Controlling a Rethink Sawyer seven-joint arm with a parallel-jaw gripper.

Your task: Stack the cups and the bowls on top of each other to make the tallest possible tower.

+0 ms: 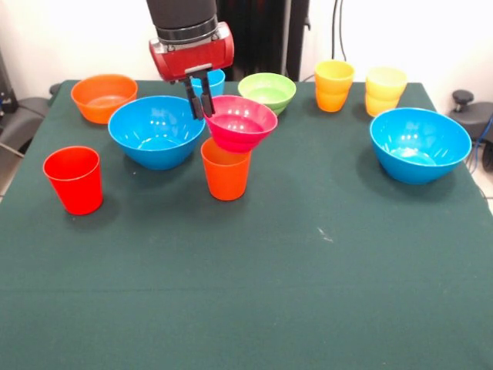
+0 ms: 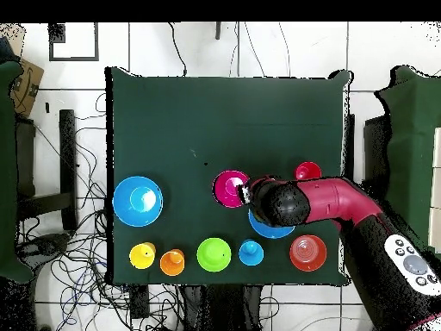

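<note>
My gripper is shut on the left rim of the pink-red bowl, one finger inside and one outside. The bowl is held slightly tilted just above the orange cup, near the table's middle. In the overhead view the gripper is at the edge of the same bowl, and the orange cup beneath is hidden. A large blue bowl stands just left of the orange cup, and a light blue cup is partly hidden behind the gripper.
A red cup stands at the left and an orange bowl at the far left. At the back are a lime-green bowl, a yellow-orange cup and a pale yellow cup. A second blue bowl sits right, all on the green table.
</note>
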